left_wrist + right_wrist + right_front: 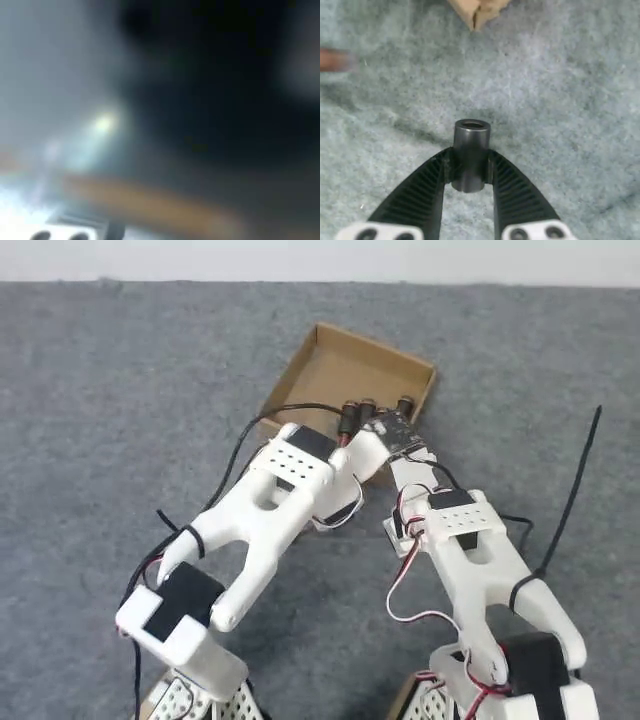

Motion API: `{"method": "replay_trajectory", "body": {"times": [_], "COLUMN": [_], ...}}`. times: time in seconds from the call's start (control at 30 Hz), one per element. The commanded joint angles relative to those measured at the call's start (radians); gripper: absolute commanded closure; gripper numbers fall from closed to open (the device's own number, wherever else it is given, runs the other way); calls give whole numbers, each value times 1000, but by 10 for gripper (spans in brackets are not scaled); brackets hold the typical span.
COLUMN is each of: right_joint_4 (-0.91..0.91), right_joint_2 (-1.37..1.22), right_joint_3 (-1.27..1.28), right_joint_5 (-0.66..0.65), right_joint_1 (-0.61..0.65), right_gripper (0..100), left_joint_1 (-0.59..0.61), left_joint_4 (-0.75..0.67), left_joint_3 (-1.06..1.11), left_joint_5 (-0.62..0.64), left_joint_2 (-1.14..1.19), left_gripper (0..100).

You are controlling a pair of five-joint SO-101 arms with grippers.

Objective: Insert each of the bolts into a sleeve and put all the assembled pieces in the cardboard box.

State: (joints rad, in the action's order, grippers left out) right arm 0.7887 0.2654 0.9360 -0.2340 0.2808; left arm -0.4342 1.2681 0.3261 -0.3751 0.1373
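The right pincer (pixel 470 167) is clamped on a sleeve (pixel 471 142). The sleeve is a short, smooth, dark grey tube whose open bore shows at its free end. It is held over the grey carpet (pixel 570 100), near a corner of the box (pixel 477 11). I cannot tell the state of the left pincer (pixel 362 445).

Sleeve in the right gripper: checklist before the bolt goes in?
1. Right gripper clamped on the sleeve: ok.
2. Sleeve about level between the jaws: ok.
3. Bore open at the free end: ok.
4. Bolt ready and lined up with the bore: cannot tell; the left wrist view is a blur.
5. Cardboard box open-topped, close ahead of both arms: ok.
6. Arm-to-arm clearance at the box's near edge: probably not ok; they look crowded there.
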Motion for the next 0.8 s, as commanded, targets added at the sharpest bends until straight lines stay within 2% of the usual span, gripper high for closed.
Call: {"method": "replay_trajectory", "body": {"times": [0.0, 0.23, 0.5, 0.6, 0.77], "right_joint_4": [-19, -19, -21, -21, -21], "right_joint_2": [10, 10, 8, 7, 4], "right_joint_3": [-12, -12, -12, -12, -12], "right_joint_5": [-17, -18, -18, -17, -15], "right_joint_1": [-15, -13, -12, -12, -12], "right_gripper": [991, 991, 991, 991, 991], "left_joint_1": [15, 72, 12, -15, -75], "left_joint_4": [-21, -12, -37, -155, -483], "left_joint_3": [-15, -4, 303, 483, 773], "left_joint_5": [115, 213, 230, 269, 557], "left_joint_2": [-69, -199, -588, -674, -709], "left_gripper": [791, 875, 958, 988, 990]}}
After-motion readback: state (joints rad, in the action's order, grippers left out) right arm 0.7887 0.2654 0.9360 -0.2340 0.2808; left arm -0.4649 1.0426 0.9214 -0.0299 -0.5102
